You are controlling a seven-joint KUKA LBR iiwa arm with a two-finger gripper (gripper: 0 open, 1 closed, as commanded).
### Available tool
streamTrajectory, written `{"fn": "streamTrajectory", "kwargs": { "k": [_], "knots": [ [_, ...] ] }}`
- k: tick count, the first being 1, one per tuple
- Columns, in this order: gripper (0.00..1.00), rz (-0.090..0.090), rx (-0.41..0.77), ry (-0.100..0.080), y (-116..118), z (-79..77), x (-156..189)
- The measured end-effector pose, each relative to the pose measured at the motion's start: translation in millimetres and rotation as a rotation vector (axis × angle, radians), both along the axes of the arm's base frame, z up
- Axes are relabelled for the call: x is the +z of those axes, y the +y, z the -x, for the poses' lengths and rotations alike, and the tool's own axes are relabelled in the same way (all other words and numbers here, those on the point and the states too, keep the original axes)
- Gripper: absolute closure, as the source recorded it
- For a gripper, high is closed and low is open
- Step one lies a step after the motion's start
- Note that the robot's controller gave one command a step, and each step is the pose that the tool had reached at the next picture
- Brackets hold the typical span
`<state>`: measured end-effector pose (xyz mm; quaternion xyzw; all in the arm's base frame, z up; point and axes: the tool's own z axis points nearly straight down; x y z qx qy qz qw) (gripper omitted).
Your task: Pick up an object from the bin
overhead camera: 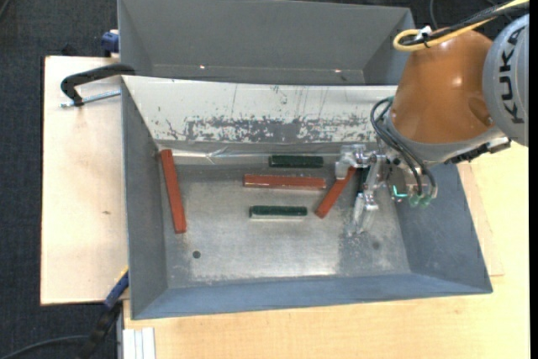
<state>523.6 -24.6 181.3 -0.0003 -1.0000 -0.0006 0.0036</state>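
My gripper point(363, 189) is low in the right part of the bin, just above the floor. A short red bar point(333, 195) lies slanted right beside it on the left, its upper end touching or hidden behind the gripper's metal parts. Whether the bar is gripped cannot be made out. A longer red bar point(283, 180) lies level just left of the slanted one. A dark green bar point(295, 162) rests behind it near the back wall, and another dark green bar point(278, 213) lies in front of it.
A long red bar point(173, 190) lies along the left wall. The arm with its orange cover and cables hangs over the bin's right rim. The front and left-middle floor is bare metal, with one small dark speck.
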Motion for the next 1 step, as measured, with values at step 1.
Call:
{"fn": "streamTrajectory", "kwargs": {
  "k": [1],
  "knots": [
    [0.0,0.0,-0.156,-0.001,40.4,-6.0,-103.7]
  ]
}}
